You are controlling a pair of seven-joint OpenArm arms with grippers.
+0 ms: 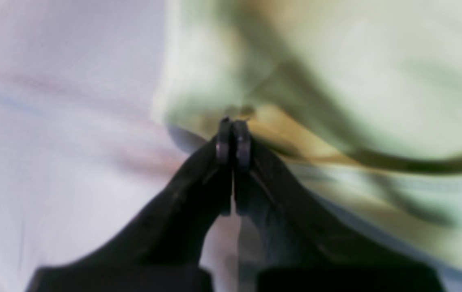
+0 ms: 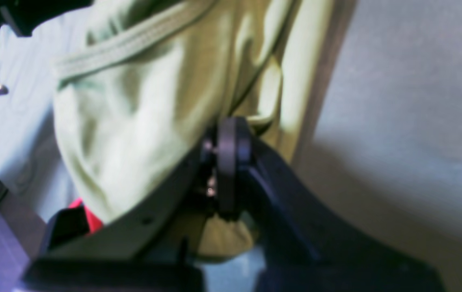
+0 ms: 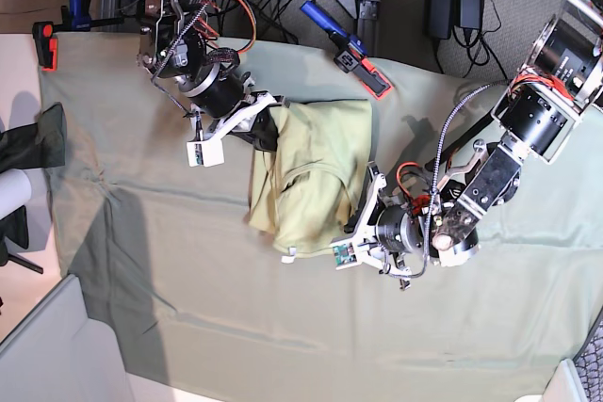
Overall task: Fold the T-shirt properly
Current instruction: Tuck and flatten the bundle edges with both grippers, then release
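You are partway through the fold, not at the end of it. In the base view the T-shirt (image 3: 316, 171) sits at the middle of the frame on the grey-green cloth (image 3: 188, 289) that covers the tabletop, already gathered into a narrow, roughly upright rectangle and not spread flat. Its upper part looks smooth, but the lower left bulges with a loose doubled layer, and a small white scrap, perhaps the neck label, pokes out at the bottom edge.

Your right tool (image 2: 231, 134), at the upper left of the shirt in the base view, has its jaws pressed together on a bunch of the yellow-green fabric; the right wrist view shows cloth draped over and around the pads, with a ribbed hem band running across the upper left of that frame. Your left tool (image 1: 233, 140), at the shirt's lower right in the base view, is also closed tight. Its wrist view is badly blurred, but the tips meet right at the shirt's edge, so it seems pinched on the fabric there, though I cannot be sure how much cloth it has.

My judgement: the sides look brought in, but the bundle is uneven. You still have to lay down what both tools hold, flatten the lower bulge, and likely make a final crosswise fold.
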